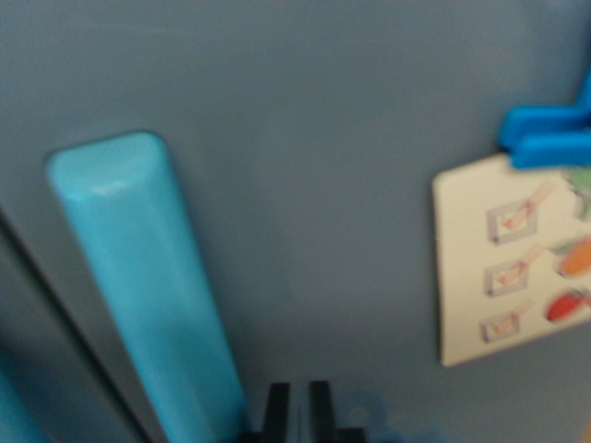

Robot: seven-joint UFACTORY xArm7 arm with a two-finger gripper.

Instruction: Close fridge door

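Grey-blue fridge door (pixel 323 138) fills nearly the whole wrist view, flat, smooth, matte, all a bit blurred. Dark seam line runs diagonally at the wrist view's lower left, from the left edge down toward the bottom; past it a second grey panel and a sliver of bright blue in the bottom left corner, can't tell what that is.

Handle (pixel 148 295) on the door: light cyan bar, glossy plastic look, rounded top end, small highlight near the top. Long axis tilted, top end at upper left, bottom running off the lower edge toward the centre. It stands proud of the door and throws a soft shadow on its right side.

On the wrist view's right: cream card (pixel 499 268) stuck flat on the door, slightly tilted, printed with three small square pictures in a column and orange and red blobs beside them, right part cut off. Blue clip (pixel 545 134), chunky plastic, sits at the card's top edge, also cut by the frame.

My gripper (pixel 298 411) at bottom centre: two black fingers (pixel 276 411), straight and parallel, pressed nearly together with a thin gap, nothing between them. They sit just right of the handle's lower end; touching it or the door, can't tell.
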